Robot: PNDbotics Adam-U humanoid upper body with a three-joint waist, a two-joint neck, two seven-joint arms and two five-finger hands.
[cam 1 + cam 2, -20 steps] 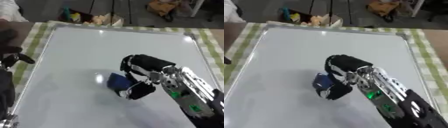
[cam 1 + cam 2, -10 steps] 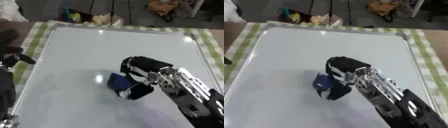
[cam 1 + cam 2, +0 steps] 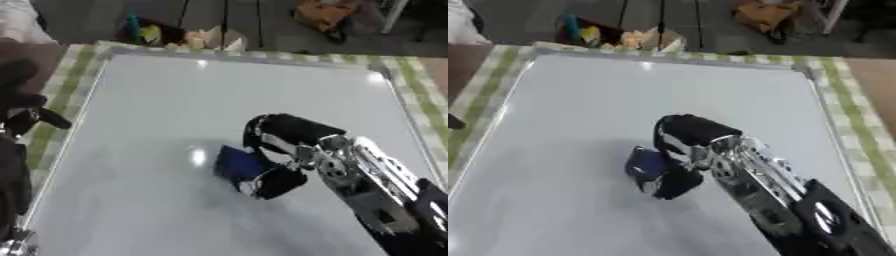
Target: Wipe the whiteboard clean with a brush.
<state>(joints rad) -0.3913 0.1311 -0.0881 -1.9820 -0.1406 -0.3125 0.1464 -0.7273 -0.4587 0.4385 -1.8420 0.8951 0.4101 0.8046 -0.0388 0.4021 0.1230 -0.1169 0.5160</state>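
Note:
A large whiteboard lies flat on a green checked cloth and fills most of both views. Its surface looks blank, with only light glare and faint grey smears near the front. My right hand comes in from the lower right and is curled round a dark blue brush, pressing it on the board a little below the middle. The left hand shows only at the left edge of the left eye view, off the board; its fingers are not clear.
The board's metal frame runs along the right side, with the checked cloth beyond it. Behind the far edge stand coloured objects and an orange thing on the floor.
The right hand and brush stay at nearly the same spot on the board, shifting only slightly. The left hand has not moved.

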